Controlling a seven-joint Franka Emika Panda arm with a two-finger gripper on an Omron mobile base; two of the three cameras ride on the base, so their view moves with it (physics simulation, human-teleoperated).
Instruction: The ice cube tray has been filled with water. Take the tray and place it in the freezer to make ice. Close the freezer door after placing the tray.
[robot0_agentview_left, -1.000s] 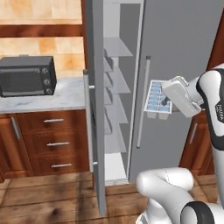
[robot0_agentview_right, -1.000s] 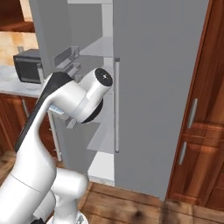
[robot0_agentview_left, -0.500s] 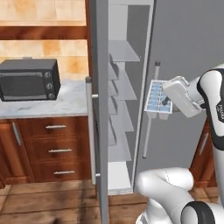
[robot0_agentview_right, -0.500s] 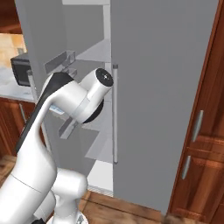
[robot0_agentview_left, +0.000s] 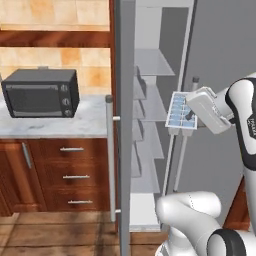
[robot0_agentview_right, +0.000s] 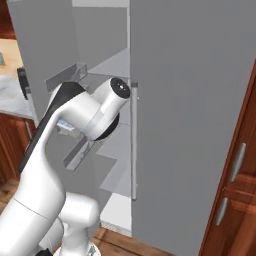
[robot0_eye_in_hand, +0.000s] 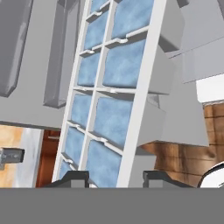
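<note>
Ice cube tray hangs in the air in front of the open freezer, gripped at one end by the gripper and held roughly level, its cells facing up. In the left base view it sits level with the middle shelves, just before the edge of the shut plain grey door on the right and its vertical bar handle. The hand view looks along the tray's length: two rows of cells filled with pale blue water, white rims between them, and the two dark fingertips at the bottom on either side of the tray's near end. The jaws stand narrow, clamped on the tray.

The freezer door is swung wide and seen almost edge-on in the left base view, its long silver handle on the near side. Behind it to the left, a black microwave stands on the pale worktop above wooden drawers. In the right base view the white arm reaches toward the open compartment with its grey shelves.
</note>
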